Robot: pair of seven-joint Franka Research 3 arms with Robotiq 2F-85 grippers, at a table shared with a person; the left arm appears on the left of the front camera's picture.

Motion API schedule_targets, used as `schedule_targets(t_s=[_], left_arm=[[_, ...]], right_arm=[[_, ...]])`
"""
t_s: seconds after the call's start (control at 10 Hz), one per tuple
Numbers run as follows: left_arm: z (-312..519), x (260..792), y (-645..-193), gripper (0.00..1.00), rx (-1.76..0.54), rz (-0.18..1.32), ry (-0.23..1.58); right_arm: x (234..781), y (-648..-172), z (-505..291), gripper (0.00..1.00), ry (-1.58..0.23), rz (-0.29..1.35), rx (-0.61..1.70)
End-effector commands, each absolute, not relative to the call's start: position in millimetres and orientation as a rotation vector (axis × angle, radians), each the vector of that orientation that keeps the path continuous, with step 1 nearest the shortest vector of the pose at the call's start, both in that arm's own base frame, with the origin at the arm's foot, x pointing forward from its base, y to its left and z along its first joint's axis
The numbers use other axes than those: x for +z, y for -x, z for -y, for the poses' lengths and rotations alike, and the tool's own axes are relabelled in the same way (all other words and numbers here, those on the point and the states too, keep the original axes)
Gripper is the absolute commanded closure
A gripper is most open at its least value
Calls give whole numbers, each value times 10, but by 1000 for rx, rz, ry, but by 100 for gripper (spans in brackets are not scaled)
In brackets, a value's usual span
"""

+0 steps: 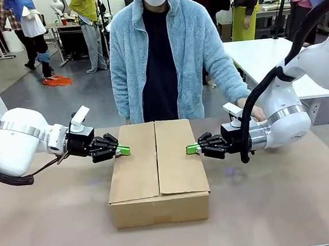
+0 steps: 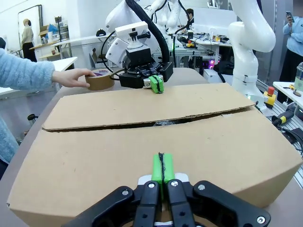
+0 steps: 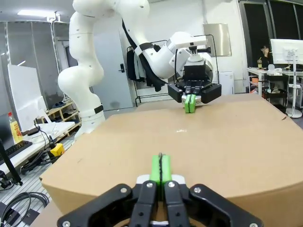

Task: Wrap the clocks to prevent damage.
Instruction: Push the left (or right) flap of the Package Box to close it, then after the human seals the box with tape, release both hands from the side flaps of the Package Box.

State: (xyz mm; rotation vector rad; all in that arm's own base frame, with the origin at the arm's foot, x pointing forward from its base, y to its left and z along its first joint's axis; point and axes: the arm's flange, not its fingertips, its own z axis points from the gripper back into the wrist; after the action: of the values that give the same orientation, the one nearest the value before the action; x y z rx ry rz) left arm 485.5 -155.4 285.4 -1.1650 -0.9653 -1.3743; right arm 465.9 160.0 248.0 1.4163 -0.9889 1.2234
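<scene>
Centre of frame, on cardboard box [image 1: 157, 175]: left gripper [image 1: 124, 151] and right gripper [image 1: 191, 149] both pinched shut, empty, pads on flaps [image 1: 179, 162]. Clocks likely inside, hidden under flaps. Press evenly both sides of seam [image 1: 156, 152], no sliding; person's hand [image 2: 75, 78] on tape roll [image 2: 100, 79].

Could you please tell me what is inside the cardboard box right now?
The cardboard box has both flaps closed. Through the seam only a dark sliver shows; the contents are covered.

The clocks [image 2: 164, 123] are likely hidden inside the cardboard box [image 2: 94, 161], under its flaps.
</scene>
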Motion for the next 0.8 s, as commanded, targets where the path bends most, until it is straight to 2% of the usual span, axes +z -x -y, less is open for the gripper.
schedule_targets(t_s=[0.0,0.7], left_arm=[[1588,2826,-4859,100,-1361,967,1156],[1588,2826,-4859,100,-1361,967,1156]], right_arm=[[2475,-4660,-1611,99,-1397,992,1216],[2475,-4660,-1611,99,-1397,992,1216]])
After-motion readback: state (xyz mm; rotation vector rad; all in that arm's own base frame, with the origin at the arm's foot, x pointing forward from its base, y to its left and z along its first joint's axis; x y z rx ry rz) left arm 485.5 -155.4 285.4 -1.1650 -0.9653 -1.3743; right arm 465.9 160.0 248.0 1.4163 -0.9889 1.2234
